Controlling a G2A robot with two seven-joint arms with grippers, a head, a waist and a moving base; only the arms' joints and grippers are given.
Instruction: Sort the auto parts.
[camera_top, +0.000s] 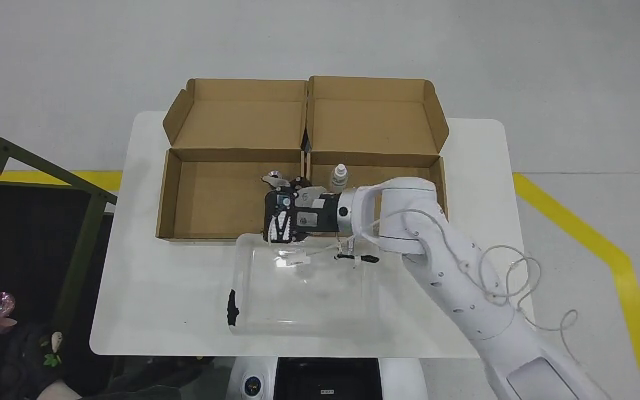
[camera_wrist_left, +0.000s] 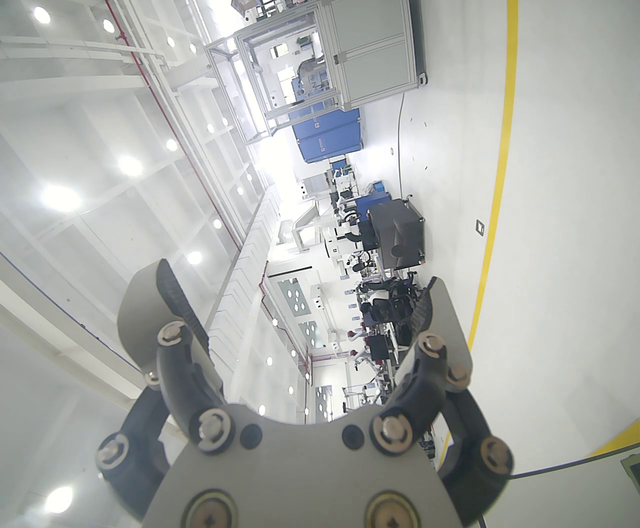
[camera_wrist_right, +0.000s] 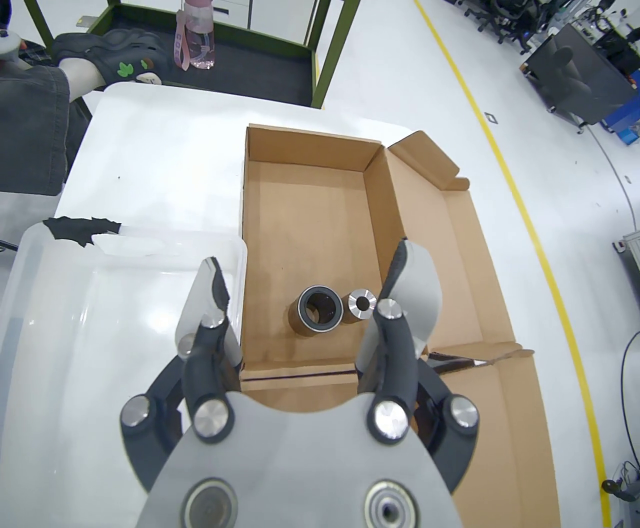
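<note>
Two auto parts stand side by side on the floor of the left cardboard box (camera_wrist_right: 305, 200): a dark ring-topped sleeve (camera_wrist_right: 316, 310) and a smaller silver cylinder (camera_wrist_right: 362, 306). My right gripper (camera_wrist_right: 310, 257) hangs open well above them with nothing between its fingers; from above, the right gripper (camera_top: 280, 190) sits over the near right corner of that box (camera_top: 215, 195). A pale bottle-shaped part (camera_top: 341, 177) stands in the right cardboard box (camera_top: 400, 175). My left gripper (camera_wrist_left: 298, 275) is open and empty, pointing roughly level across the hall.
A clear plastic bin (camera_top: 300, 300) lies in front of the boxes, with black tape (camera_top: 232, 306) on its left rim and a small dark piece (camera_top: 358, 258) near my right arm. Both boxes have their lids folded back. Bare white table (camera_top: 140, 270) lies to the left.
</note>
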